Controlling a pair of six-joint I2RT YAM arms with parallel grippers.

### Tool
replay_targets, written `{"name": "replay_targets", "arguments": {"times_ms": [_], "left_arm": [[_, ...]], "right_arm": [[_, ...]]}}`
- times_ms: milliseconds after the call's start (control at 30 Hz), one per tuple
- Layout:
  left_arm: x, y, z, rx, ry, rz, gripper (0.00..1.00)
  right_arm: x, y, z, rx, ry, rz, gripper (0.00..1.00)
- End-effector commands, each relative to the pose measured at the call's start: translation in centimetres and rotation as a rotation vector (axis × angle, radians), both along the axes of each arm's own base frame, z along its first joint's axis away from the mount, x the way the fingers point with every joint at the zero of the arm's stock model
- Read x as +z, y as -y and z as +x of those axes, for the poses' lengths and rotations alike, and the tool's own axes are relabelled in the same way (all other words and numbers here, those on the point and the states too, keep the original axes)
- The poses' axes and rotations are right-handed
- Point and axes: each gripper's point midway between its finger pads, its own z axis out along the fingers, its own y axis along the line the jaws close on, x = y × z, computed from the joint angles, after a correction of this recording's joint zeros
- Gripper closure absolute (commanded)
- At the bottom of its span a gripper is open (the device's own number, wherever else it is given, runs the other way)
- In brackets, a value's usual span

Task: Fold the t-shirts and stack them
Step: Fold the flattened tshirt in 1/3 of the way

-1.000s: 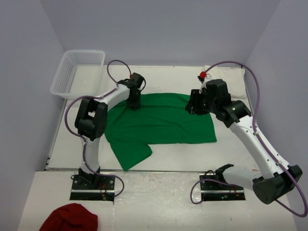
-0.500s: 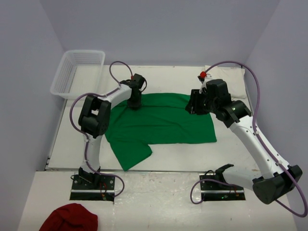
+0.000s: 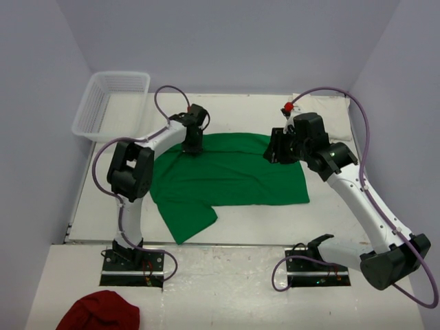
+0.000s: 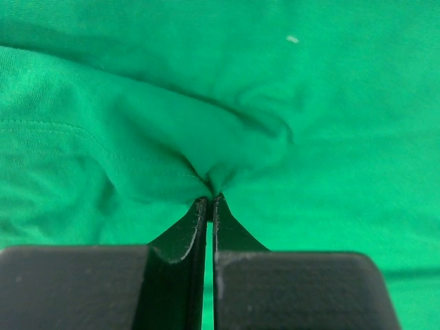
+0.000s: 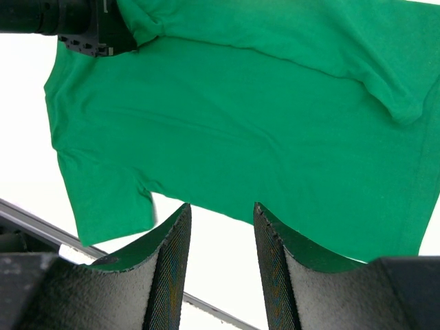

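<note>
The bright green t-shirt [image 3: 230, 177] lies spread on the white table, one sleeve pointing to the near left. My left gripper [image 3: 192, 147] is at its far left edge. In the left wrist view the gripper [image 4: 210, 199] is shut on a pinched fold of green cloth [image 4: 227, 148]. My right gripper [image 3: 276, 152] hovers over the shirt's far right corner. In the right wrist view it [image 5: 221, 206] is open and empty, with the shirt [image 5: 240, 130] below. A cream-white cloth [image 3: 333, 120] lies at the back right, partly hidden by the right arm and hard to tell from the table.
A clear plastic basket [image 3: 113, 103] stands at the back left corner. A dark red cloth [image 3: 100, 311] lies on the near ledge left of the arm bases. The table's near edge [image 3: 227, 242] runs just below the shirt's sleeve.
The left arm's elbow shifted a little and came back. Both grippers and the green shirt stay almost where they were.
</note>
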Motion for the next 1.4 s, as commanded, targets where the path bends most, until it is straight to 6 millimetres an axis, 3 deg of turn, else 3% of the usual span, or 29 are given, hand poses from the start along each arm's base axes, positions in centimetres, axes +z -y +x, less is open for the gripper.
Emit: {"name": "replay_targets", "arguments": {"times_ms": [0,267,500,600,800,900,967,1033,1200,1267,1300,1333,1367], "left_arm": [[4.0,2.1,-0.5,-0.028,0.079,-0.061,1.00],[5.4,3.4,-3.1,-0.041,0.086,-0.075,1.00],[4.8,3.2,-5.4,-0.024,0.060,-0.071,1.00],[4.1,3.0,-5.9,-0.020,0.049,-0.060,0.95],[3.6,2.5,-6.2,-0.015,0.051,-0.030,0.85],[4.0,2.1,-5.9,-0.003,0.076,-0.008,0.70],[5.2,1.4,-5.4,0.024,0.137,0.033,0.54],[6.8,0.7,-4.9,0.054,0.198,0.058,0.45],[9.8,-0.5,-4.0,0.114,0.287,0.061,0.44],[9.8,-1.3,-3.8,0.128,0.271,0.065,0.46],[9.3,-2.7,-3.5,0.160,0.251,0.061,0.48],[9.0,-2.4,-3.4,0.154,0.221,-0.014,0.51],[7.6,-3.2,-3.8,0.164,0.179,-0.049,0.52]], "right_arm": [[0.9,-0.5,0.3,0.011,0.021,0.032,0.57],[1.3,-0.2,0.0,0.007,0.029,0.030,0.56],[1.5,-0.2,-0.3,0.009,0.028,0.032,0.56],[1.8,-0.3,-0.3,0.013,0.035,0.041,0.56],[1.6,-0.5,-0.5,0.025,0.024,0.046,0.56],[1.5,-0.6,-0.5,0.029,0.024,0.051,0.56],[1.3,-0.6,-0.4,0.029,0.017,0.046,0.56],[1.0,-0.6,-0.4,0.030,0.011,0.042,0.56],[0.8,-0.6,-0.2,0.033,0.012,0.035,0.56],[0.9,-0.6,-0.3,0.033,0.014,0.035,0.56],[0.9,-0.5,-0.3,0.032,0.016,0.034,0.56],[1.0,-0.6,-0.3,0.035,0.021,0.036,0.56],[1.1,-0.5,-0.3,0.034,0.023,0.034,0.56]]}}
